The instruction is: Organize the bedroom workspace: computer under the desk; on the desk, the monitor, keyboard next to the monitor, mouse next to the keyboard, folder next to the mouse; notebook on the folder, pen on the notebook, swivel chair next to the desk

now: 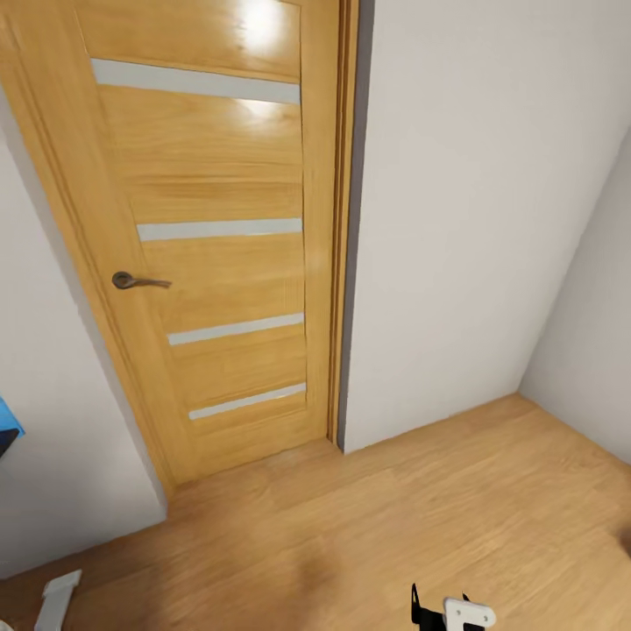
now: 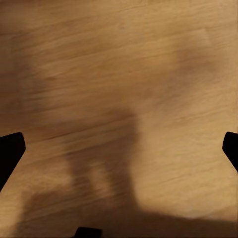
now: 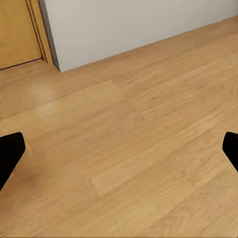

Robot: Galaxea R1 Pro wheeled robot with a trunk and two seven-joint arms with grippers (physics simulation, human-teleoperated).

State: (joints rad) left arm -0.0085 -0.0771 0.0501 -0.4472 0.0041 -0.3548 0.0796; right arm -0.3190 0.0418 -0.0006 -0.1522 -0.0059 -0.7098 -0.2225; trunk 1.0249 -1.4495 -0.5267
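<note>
Both claws were carried spread wide and empty, a posture judged to suit travel rather than handling. In the left wrist view the left claw showed its dark fingertips at the two sides of the picture, well apart, with bare wooden floor and a shadow between them. The right claw was seen the same way in the right wrist view, its fingertips wide apart over pale floorboards near the foot of a white wall and the corner of a door frame.

From the head view a closed wooden door with pale glass strips and a dark lever handle was faced, set beside the white wall. A part of the right arm was seen at the lower edge, and a white foot of the desk low in the corner.

Of the task's things, a small bright blue corner was glimpsed at the left edge of the head view; it may have been the folder, but too little was seen to be sure. The robot was judged to be in transit, with the arms kept low and tucked so that nothing would be struck while turning.
</note>
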